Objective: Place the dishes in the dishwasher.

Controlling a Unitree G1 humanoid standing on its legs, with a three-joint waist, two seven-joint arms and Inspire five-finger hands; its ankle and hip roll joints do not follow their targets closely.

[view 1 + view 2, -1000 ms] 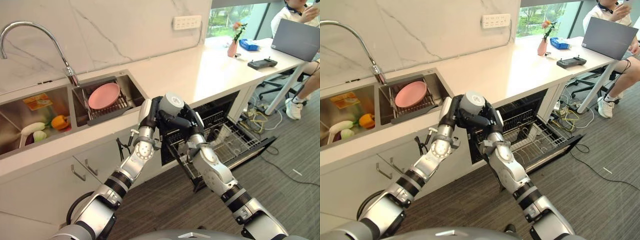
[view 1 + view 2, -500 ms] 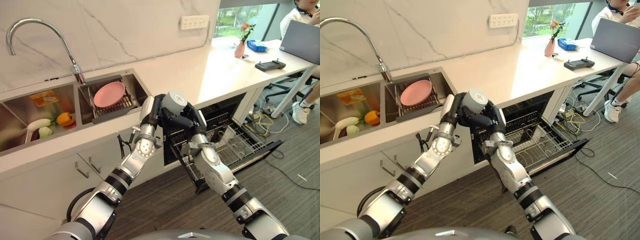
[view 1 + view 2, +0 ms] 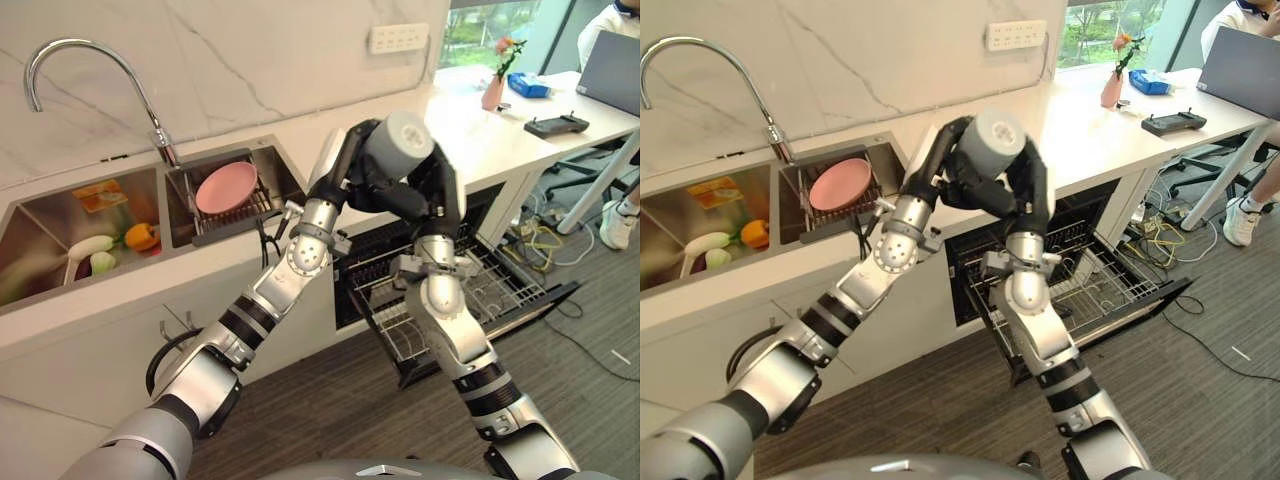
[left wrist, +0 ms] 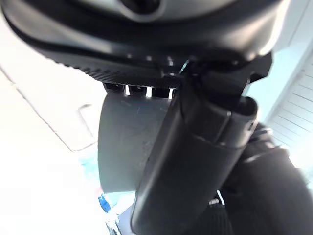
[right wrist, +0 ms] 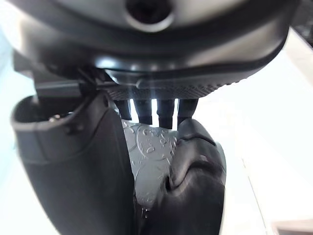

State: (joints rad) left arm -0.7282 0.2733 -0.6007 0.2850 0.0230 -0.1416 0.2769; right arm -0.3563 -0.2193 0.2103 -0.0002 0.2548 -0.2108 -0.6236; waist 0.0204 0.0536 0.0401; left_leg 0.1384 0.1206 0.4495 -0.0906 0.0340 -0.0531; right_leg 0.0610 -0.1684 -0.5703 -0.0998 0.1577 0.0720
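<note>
This is a kitchen set up inside an office. Along the upper left runs a marble-look wall (image 3: pixel 230 60) with a curved tap (image 3: pixel 75 60) over a double steel sink (image 3: pixel 60 225); a pink plate (image 3: pixel 226 187) stands in its rack and vegetables (image 3: pixel 140 237) lie in the other basin. A white counter (image 3: pixel 470 130) stretches toward the upper right, with an open dishwasher (image 3: pixel 480 290) beneath it. At the far right a person (image 3: pixel 625 20) sits by a laptop (image 3: pixel 612 70), beside a window (image 3: pixel 490 15).
</note>
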